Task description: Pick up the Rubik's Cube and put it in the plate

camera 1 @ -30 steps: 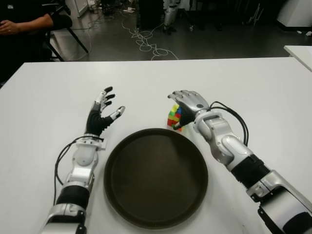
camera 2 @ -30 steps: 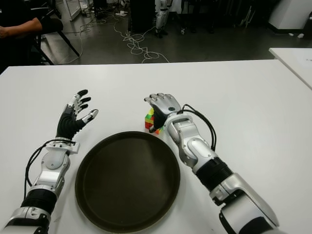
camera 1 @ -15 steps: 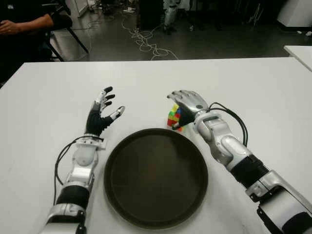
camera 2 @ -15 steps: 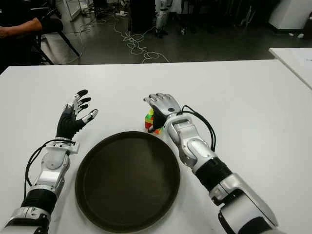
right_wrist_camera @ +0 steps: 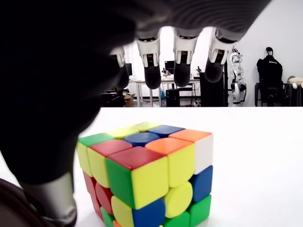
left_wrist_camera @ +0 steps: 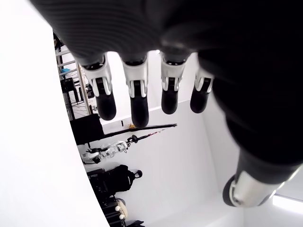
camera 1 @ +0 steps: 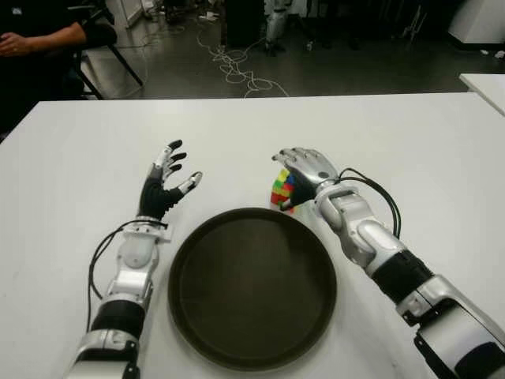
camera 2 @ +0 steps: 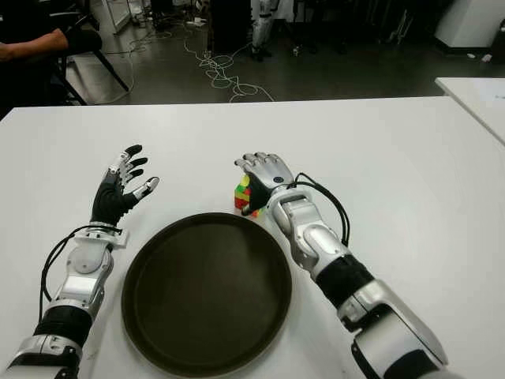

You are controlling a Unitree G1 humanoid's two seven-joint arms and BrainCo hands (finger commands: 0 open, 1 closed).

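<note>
The Rubik's Cube (camera 1: 281, 190) stands on the white table (camera 1: 394, 142), just past the far right rim of the round dark plate (camera 1: 177, 268). My right hand (camera 1: 304, 166) arches over the cube from its right side. In the right wrist view the cube (right_wrist_camera: 151, 179) sits flat on the table, the fingertips (right_wrist_camera: 152, 78) hang spread above and beyond it, and the thumb (right_wrist_camera: 52, 198) is beside it; none of them grips it. My left hand (camera 1: 167, 180) is held up left of the plate, fingers spread, holding nothing.
A person's arm (camera 1: 31, 39) shows at the far left, beyond the table. Cables (camera 1: 237, 71) lie on the floor behind. The corner of a second white table (camera 1: 485, 83) stands at the right.
The right hand has settled very slightly lower over the cube. The cube, the plate and the left hand have not moved.
</note>
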